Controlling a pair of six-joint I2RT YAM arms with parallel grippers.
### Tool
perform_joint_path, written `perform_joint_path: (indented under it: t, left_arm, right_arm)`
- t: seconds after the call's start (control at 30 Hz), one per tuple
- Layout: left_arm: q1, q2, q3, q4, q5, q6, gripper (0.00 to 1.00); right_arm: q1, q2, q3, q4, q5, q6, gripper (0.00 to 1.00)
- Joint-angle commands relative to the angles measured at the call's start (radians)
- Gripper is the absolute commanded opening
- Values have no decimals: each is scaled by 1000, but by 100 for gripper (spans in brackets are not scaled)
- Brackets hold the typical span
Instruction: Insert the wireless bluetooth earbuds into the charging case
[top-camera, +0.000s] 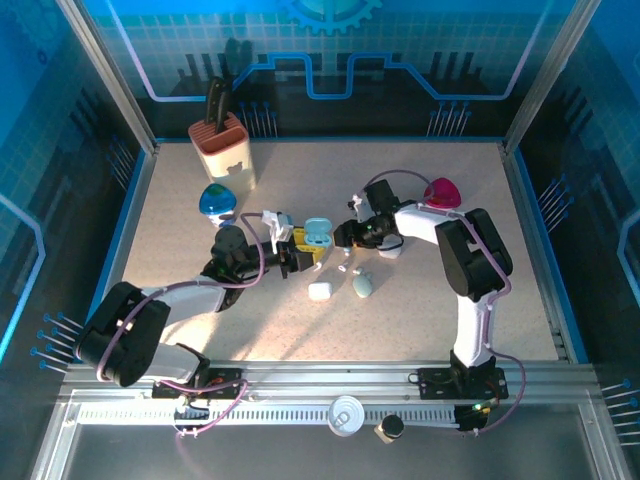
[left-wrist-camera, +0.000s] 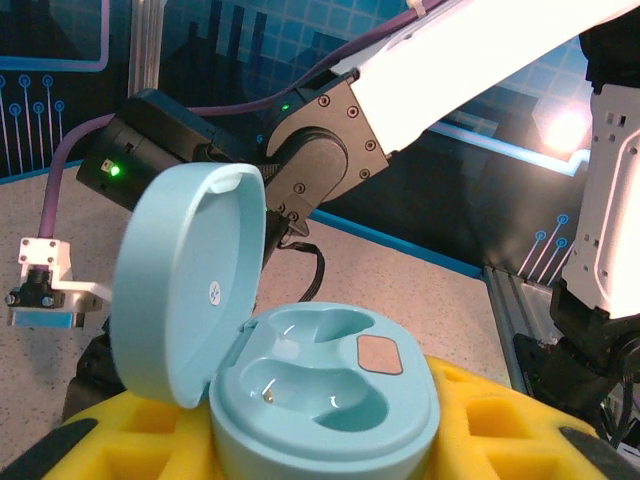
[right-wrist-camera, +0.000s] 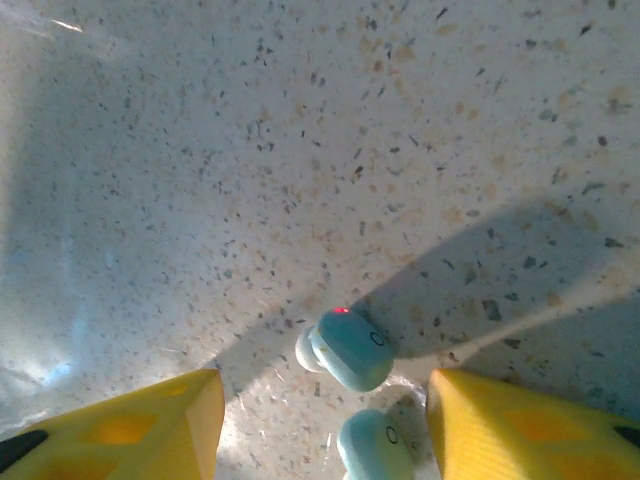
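The charging case (left-wrist-camera: 330, 385) is pale blue, its lid hinged open and both wells bare. My left gripper (left-wrist-camera: 320, 445) is shut on it, a yellow pad on each side; from above the case (top-camera: 317, 236) sits at the tip of that gripper (top-camera: 300, 255). Two small pale teal earbuds lie on the speckled table: one (right-wrist-camera: 350, 350) shows a red light, the other (right-wrist-camera: 375, 447) is just nearer the camera. My right gripper (right-wrist-camera: 322, 390) hangs open over them, yellow fingers (right-wrist-camera: 150, 420) either side and touching neither. In the top view it (top-camera: 347, 240) is right of the case, above the earbuds (top-camera: 343, 267).
A white closed case (top-camera: 320, 291) and a pale green one (top-camera: 362, 285) lie just in front of the earbuds. A blue pebble case (top-camera: 216, 203) and a knife block (top-camera: 222, 145) stand at the back left, a magenta case (top-camera: 441, 192) at the back right.
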Motion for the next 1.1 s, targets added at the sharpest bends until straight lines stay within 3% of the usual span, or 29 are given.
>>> perform_joint_path:
  t: [0.0,0.3,0.7,1.07]
  left_arm:
    - [7,-27,25,-11,17,32,29]
    - [7,-5,29,21,22,19,29]
    - [8,-17,12,15,18,25,29]
    - [7,-1,15,31,20,19,29]
  right_arm:
    - [11,15,-13,-21,-44,-7,56]
    - [7,-46,-89,26,-83,16,46]
    - [4,-29,-96,60,-112,42,27]
    - [14,1,-81,18,-111,-7,29]
